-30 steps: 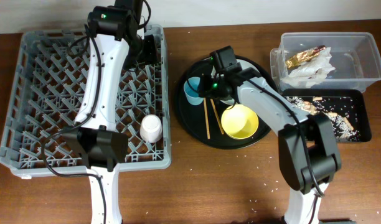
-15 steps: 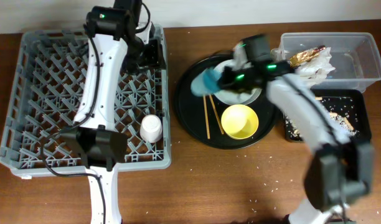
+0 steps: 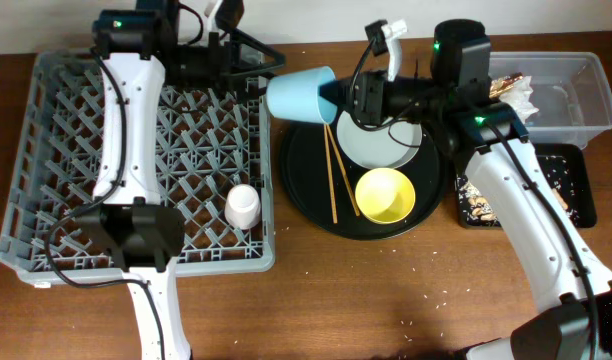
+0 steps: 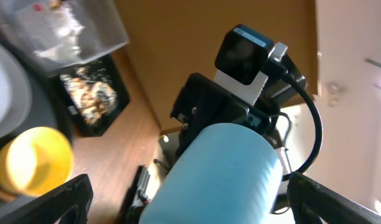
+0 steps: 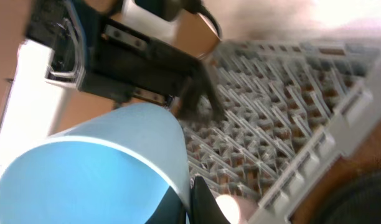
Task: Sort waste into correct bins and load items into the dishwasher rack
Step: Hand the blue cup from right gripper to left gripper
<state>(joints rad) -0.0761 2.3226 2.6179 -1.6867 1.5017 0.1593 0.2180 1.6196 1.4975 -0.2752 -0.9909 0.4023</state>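
Robot lab (two arms (image 3: 123, 130), wooden table (image 3: 386, 300)).

Left gripper (image 4: 189, 186) jaws wide apart, light blue cup (image 4: 221, 171) looming between them, ahead. Yellow bowl (image 4: 32, 158) outside one jaw; black tray (image 4: 123, 99) with food scraps (image 4: 91, 93) beyond it.

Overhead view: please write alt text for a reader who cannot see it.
The right gripper holds the light blue cup sideways in the air beside the dishwasher rack, near the open left gripper. A pale pink cup sits in the rack; yellow bowl, plate and chopsticks lie on the round black tray.
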